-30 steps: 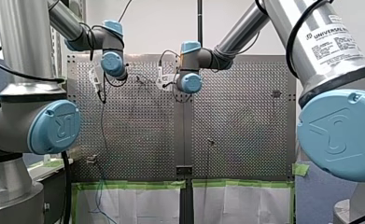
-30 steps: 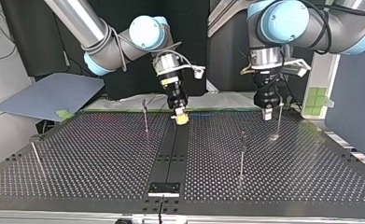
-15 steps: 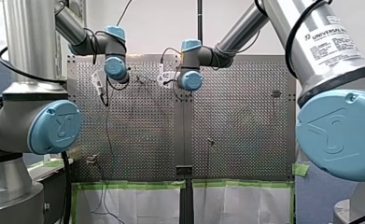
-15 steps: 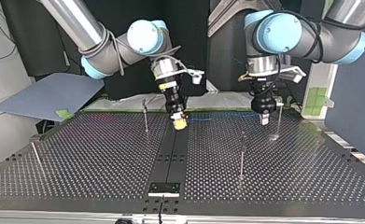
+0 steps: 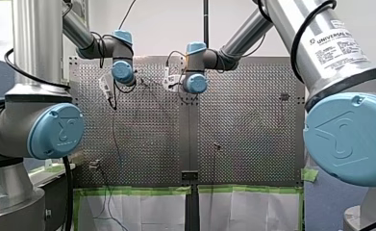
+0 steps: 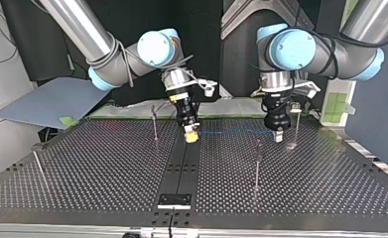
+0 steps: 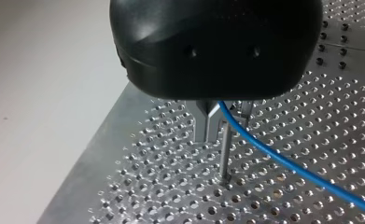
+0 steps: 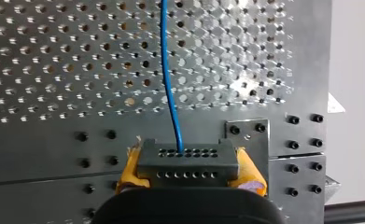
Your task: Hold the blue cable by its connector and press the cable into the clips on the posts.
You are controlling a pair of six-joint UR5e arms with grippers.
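**Front view.** The left arm (image 5: 123, 71) comes in at the view's left and the right arm (image 5: 195, 83) at its right. You see both wrists hanging over the perforated desk (image 5: 253, 144). The blue cable (image 5: 115, 137) shows as a thin line. It drops from under the left wrist toward the taped edge at the view's bottom.

**Top view.** The sides are crossed here. The right tool (image 6: 192, 138) points down over the desk's dark centre strip, near the far edge. The left tool (image 6: 278, 137) points down at the view's right, between the far-right post (image 6: 296, 124) and the mid post (image 6: 257, 163). The cable runs as a level line above the desk from one tool to the other. A third post (image 6: 155, 124) stands near the right tool, on its left in this view.

**Left wrist view.** The cable comes out from under the left tool's black body and slopes away over the desk. A thin post (image 7: 224, 156) stands just beneath the tool, and the cable passes close by its upper end. You cannot tell whether this tool is clenched on the cable.

**Right wrist view.** The right tool is clenched on the connector (image 8: 171, 161), a dark block with two rows of small holes, held between yellow pads (image 8: 129, 169). The cable leaves the connector's upper row and runs straight ahead over the desk.
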